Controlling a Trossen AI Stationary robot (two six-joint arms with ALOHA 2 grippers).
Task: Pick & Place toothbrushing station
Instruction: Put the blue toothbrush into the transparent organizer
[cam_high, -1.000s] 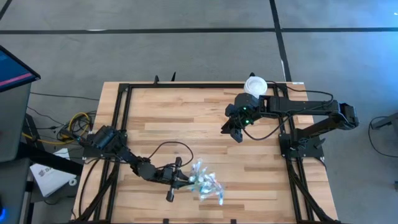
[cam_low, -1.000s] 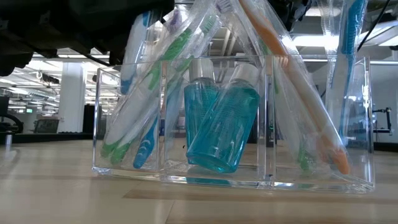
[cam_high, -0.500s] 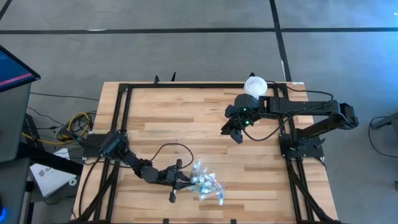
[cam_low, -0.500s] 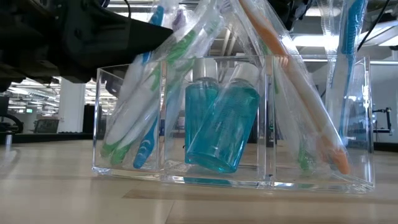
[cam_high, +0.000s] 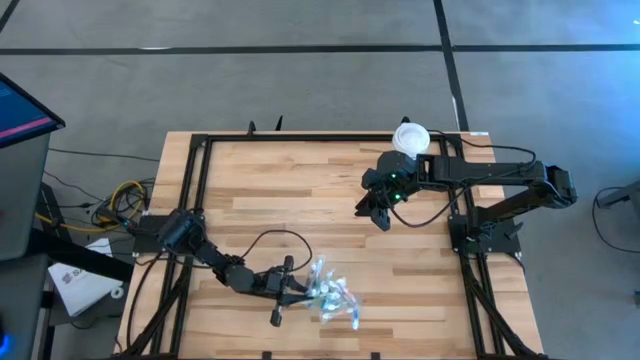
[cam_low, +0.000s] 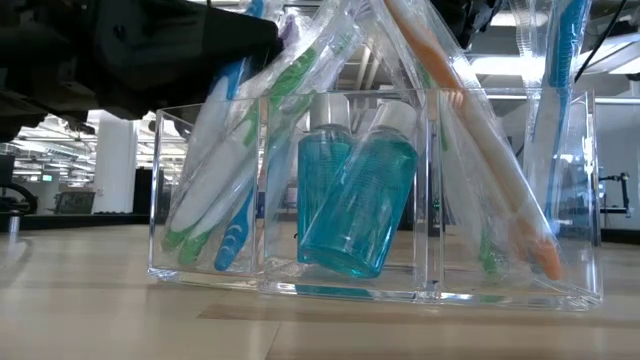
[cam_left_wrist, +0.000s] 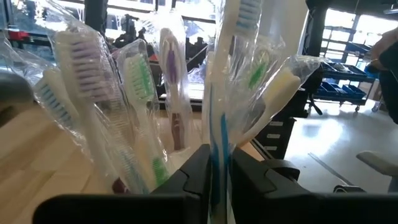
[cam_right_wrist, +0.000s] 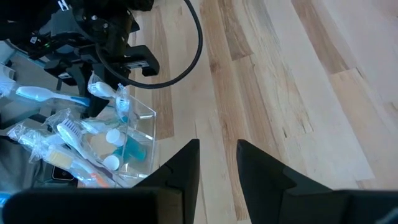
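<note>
Loosening at the desk's near edge, the left gripper (cam_left_wrist: 219, 168) has begun parting around a blue toothbrush (cam_left_wrist: 219, 134) standing in the clear tray (cam_low: 380, 275) — whether it has let go is unclear. Placement looks nearly done. The right gripper (cam_right_wrist: 217, 163) waits open, far side.

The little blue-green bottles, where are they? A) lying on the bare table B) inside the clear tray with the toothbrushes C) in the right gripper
B: the low view shows the teal bottles leaning inside the clear tray, between bundles of wrapped toothbrushes.
</note>
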